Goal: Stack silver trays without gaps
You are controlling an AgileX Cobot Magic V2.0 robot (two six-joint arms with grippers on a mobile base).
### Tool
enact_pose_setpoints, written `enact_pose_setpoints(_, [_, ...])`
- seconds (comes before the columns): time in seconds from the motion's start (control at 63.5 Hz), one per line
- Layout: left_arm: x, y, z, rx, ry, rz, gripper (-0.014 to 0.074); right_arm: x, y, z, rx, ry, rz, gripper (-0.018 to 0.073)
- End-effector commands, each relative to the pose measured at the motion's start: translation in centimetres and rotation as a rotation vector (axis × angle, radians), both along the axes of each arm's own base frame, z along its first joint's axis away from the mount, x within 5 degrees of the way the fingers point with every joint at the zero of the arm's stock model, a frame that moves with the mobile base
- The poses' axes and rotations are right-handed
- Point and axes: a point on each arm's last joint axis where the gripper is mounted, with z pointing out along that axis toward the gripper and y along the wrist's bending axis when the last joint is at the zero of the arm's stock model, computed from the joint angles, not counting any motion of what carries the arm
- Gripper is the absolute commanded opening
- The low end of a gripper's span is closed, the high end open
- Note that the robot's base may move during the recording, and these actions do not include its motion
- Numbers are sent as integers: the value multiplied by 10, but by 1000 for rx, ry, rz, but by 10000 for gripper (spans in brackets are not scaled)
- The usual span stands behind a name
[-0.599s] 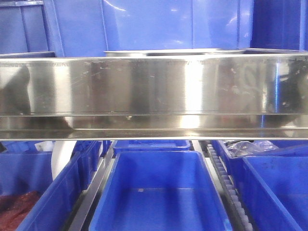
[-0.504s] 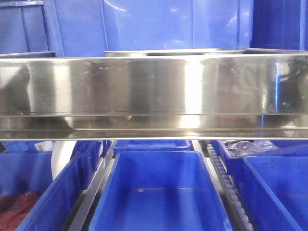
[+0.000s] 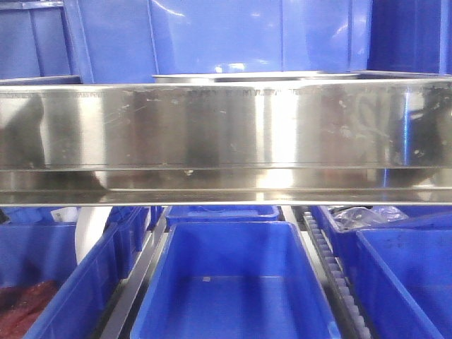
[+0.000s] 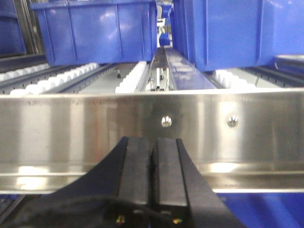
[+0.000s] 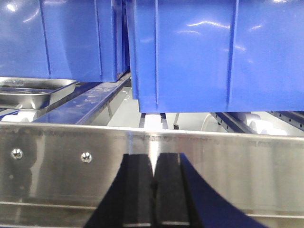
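A silver tray (image 5: pixel 33 91) rests on the upper shelf at the left of the right wrist view, beside a blue bin. In the front view only thin silver tray rims (image 3: pixel 254 76) show above the steel shelf band. My left gripper (image 4: pixel 152 141) is shut with nothing between its fingers, and it is held low in front of the band. My right gripper (image 5: pixel 154 157) is likewise shut and empty, level with the band and to the right of the tray. Neither gripper shows in the front view.
The long brushed-steel shelf band (image 3: pixel 226 134) crosses the front view. Large blue bins (image 5: pixel 199 52) stand on roller tracks (image 4: pixel 128 80) behind it. On the lower level are more blue bins (image 3: pixel 233 282), one with red contents (image 3: pixel 25 300).
The bright reflection on the steel band has shifted slightly to the left. Nothing else has visibly moved.
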Motion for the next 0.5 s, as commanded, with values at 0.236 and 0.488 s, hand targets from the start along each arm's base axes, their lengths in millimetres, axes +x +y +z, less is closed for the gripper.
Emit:
enact_pose_setpoints(0.236, [-3, 1, 18, -82, -191, -5, -48, -4, -2, 14, -10, -166, -23, 48])
enact_pose_setpoints(0.488, [-18, 0, 75, -145, -260, -28, -48, -16, -1, 63, 120, -257, 7, 61])
